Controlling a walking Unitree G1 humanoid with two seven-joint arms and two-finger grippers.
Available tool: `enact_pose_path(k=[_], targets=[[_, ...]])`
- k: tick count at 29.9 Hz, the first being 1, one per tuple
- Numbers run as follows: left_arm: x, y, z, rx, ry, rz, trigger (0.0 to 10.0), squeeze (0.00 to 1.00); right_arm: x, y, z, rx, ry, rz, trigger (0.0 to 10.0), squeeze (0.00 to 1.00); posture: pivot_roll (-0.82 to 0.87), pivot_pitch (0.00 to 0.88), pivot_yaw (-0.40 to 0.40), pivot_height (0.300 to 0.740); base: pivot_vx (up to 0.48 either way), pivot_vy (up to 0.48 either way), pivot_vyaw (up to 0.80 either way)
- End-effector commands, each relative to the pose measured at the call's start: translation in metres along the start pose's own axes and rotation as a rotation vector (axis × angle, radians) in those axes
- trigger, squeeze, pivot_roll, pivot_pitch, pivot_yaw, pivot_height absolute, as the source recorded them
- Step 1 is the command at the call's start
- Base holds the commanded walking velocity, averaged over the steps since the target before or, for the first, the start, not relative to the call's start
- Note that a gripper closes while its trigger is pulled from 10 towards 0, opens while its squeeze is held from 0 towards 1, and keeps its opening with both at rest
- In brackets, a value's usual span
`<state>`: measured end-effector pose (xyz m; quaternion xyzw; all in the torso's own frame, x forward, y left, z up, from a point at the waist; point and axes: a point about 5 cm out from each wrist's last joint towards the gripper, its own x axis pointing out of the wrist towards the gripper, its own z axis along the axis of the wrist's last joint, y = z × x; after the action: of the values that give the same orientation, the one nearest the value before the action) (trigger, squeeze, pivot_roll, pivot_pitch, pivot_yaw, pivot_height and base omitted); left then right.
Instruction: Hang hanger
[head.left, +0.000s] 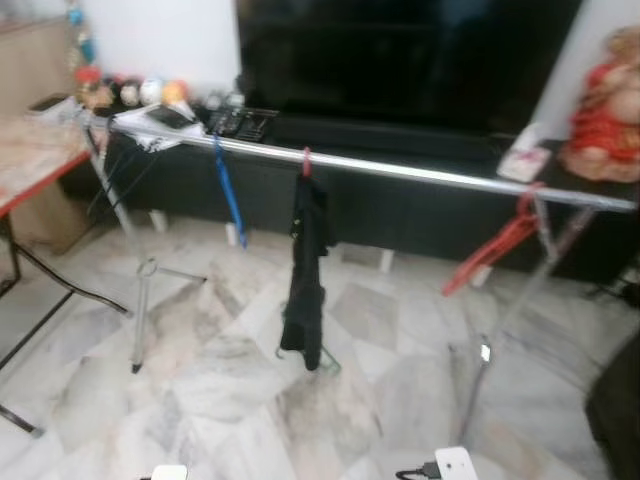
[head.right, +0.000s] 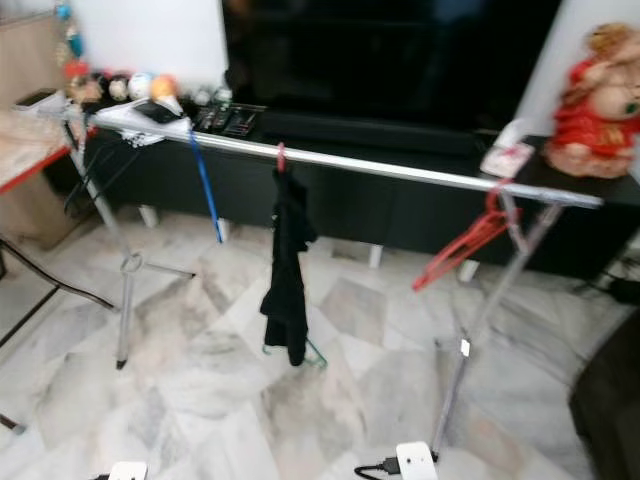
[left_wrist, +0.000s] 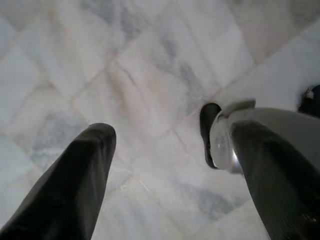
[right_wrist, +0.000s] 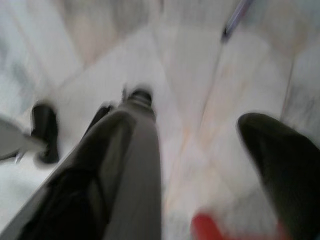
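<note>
red hanger (head.left: 492, 250) dangles off the right end of the silver rack rail (head.left: 400, 168), well away from both grippers. a black garment (head.left: 305, 275) hangs mid-rail, a blue hanger (head.left: 228, 195) further left. left gripper (left_wrist: 165, 150) & right gripper (right_wrist: 200, 145) both point down at the marble floor (left_wrist: 150, 65), fingers spread, nothing between them. red blur near the right gripper, can't tell what.

our left gripper (left_wrist: 160, 145) has two long, glossy black fingers (left_wrist: 75, 185) with rounded tips; a silvery rounded fitting with a black cap sits beside one at the right of the frame. our right gripper (right_wrist: 200, 135) shows the same black fingers (right_wrist: 275, 160), blurred, with a red patch at the lower edge.
</note>
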<state>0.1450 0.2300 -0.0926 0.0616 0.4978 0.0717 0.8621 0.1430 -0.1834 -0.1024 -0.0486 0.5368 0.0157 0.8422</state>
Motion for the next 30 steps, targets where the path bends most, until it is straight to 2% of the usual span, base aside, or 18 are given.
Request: enact_pose_path(k=[1, 10, 22, 30], targets=[[-0.001, -0.003, -0.006, 0.005, 0.016, -0.005, 10.0, 0.00, 0.000, -0.002, 0.001, 0.006, 0.000, -0.004, 10.0, 0.00, -0.01, 0.000, -0.062, 0.740, 0.000, 0.000, 0.00], [-0.002, -0.002, -0.009, 0.001, 0.018, -0.008, 10.0, 0.00, 0.000, -0.002, 0.001, 0.006, 0.000, -0.004, 10.0, 0.00, -0.01, 0.000, -0.059, 0.740, 0.000, 0.000, 0.00], [-0.002, 0.008, -0.009, 0.012, 0.027, -0.002, 10.0, 0.00, 0.000, -0.001, 0.000, 0.004, 0.010, -0.002, 10.0, 0.00, -0.02, 0.000, -0.052, 0.740, 0.000, 0.000, 0.00], [-0.002, 0.007, -0.009, 0.008, 0.028, -0.009, 10.0, 0.00, 0.000, 0.000, -0.001, -0.017, 0.023, -0.003, 10.0, 0.00, -0.02, 0.000, -0.049, 0.740, 0.000, 0.000, -0.72]])
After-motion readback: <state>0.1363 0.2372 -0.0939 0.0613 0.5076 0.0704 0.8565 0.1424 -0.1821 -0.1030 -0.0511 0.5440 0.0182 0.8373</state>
